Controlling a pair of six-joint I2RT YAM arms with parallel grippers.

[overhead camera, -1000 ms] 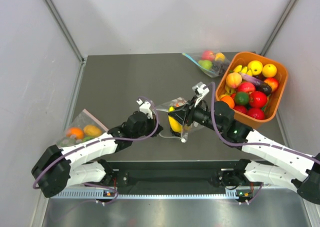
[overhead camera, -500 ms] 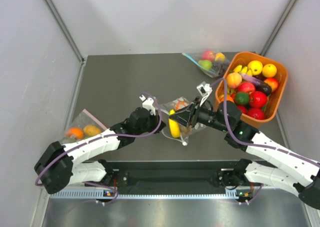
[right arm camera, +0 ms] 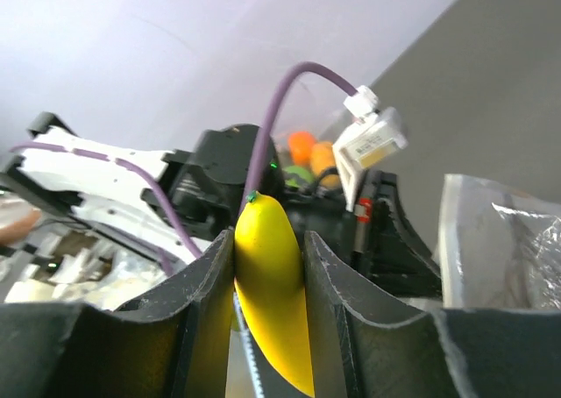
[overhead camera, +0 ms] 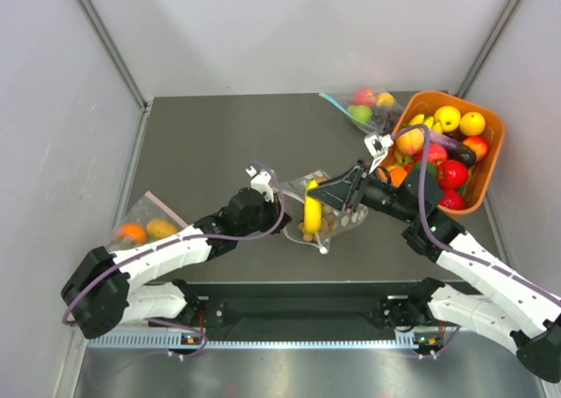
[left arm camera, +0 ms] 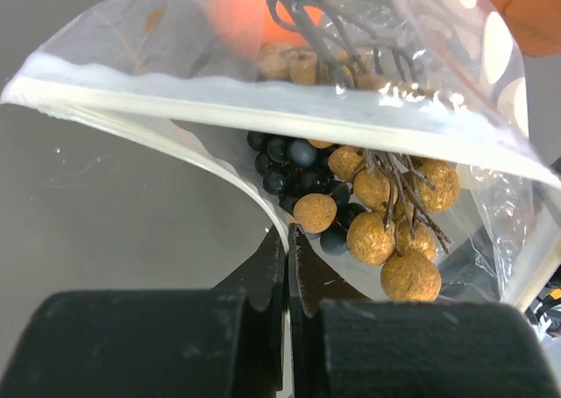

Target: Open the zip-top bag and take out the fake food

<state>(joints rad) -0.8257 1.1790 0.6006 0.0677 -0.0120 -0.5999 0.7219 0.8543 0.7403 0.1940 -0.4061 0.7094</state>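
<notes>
The clear zip-top bag (overhead camera: 331, 212) with white dots lies at the table's middle, its mouth open. My left gripper (overhead camera: 273, 212) is shut on the bag's lower lip (left arm camera: 263, 207) at its left side. The left wrist view shows tan-brown berries (left arm camera: 386, 227), dark berries and a blurred orange ball (left arm camera: 250, 8) inside the bag. My right gripper (overhead camera: 317, 203) is shut on the yellow banana (overhead camera: 311, 206), holding it over the bag; the banana (right arm camera: 270, 284) sits between its fingers in the right wrist view.
An orange bin (overhead camera: 483, 167) full of toy fruit stands at the back right. A clear bag with a blue strip (overhead camera: 361, 107) lies beside it. A bag with a pink edge (overhead camera: 147, 223) lies at the left edge of the table.
My right gripper has drawn back to the right and risen with the banana, pulling it up out of the bag. My left gripper has stayed shut on the bag's edge.
</notes>
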